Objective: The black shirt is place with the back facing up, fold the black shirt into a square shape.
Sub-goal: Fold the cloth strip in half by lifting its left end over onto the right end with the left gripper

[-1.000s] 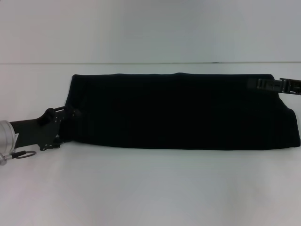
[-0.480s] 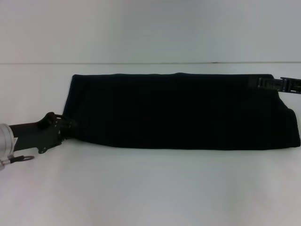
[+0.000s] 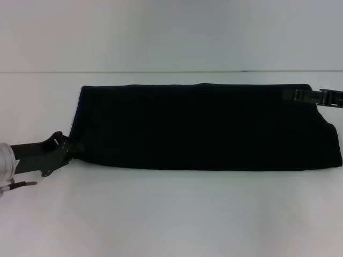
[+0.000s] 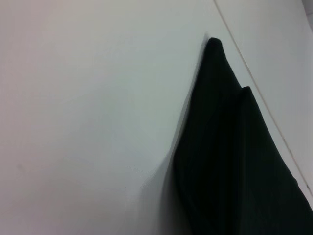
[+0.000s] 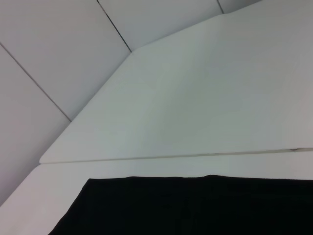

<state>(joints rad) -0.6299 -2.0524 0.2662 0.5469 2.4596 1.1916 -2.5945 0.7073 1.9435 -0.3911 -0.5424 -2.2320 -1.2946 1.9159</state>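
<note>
Shirt (image 3: 209,126), a soft, light, floppy band across the middle, should lift best by its end corners, where left claw (image 3: 68,151) and right claw (image 3: 313,97) sit, grips unclear.

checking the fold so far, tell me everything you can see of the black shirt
The black shirt is plain, soft dark cloth, folded into a long flat band lying across the white table. No lettering shows. The left pincer is at its near left corner; the right pincer reaches over its far right corner. Layered edges show at the left end.
</note>
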